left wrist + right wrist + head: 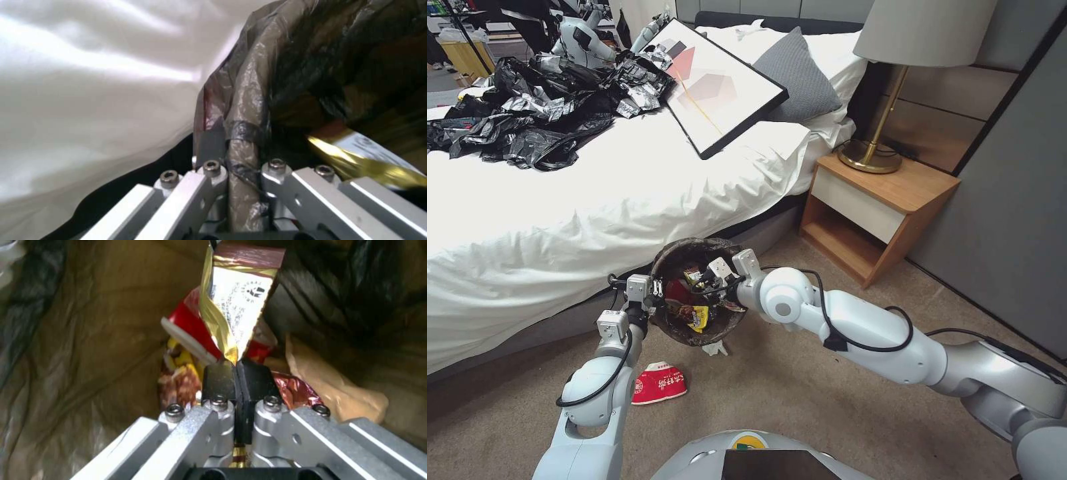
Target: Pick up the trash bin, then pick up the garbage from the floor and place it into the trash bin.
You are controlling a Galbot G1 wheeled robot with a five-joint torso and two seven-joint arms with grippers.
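Observation:
My left gripper (656, 291) is shut on the near-left rim of the trash bin (688, 245), which it holds off the carpet beside the bed. In the left wrist view its fingers (213, 173) clamp the brown bag folded over the rim (242, 146). My right gripper (710, 279) reaches into the bin's mouth, shut on a gold-and-white snack wrapper (238, 300) that hangs from its pads (220, 378). Below it lie a red-and-white packet (189, 328), a yellow snack wrapper (178, 371) and a brown paper bag (342, 390). Another red-and-white packet (658, 384) lies on the floor near the left arm.
The white bed (560, 220) borders the bin on the far side, with a heap of black plastic bags (540, 113), a framed picture (714, 87) and a grey pillow (797, 73). A wooden nightstand (874, 207) with a lamp (887, 100) stands right. A small white scrap (715, 348) lies under the bin.

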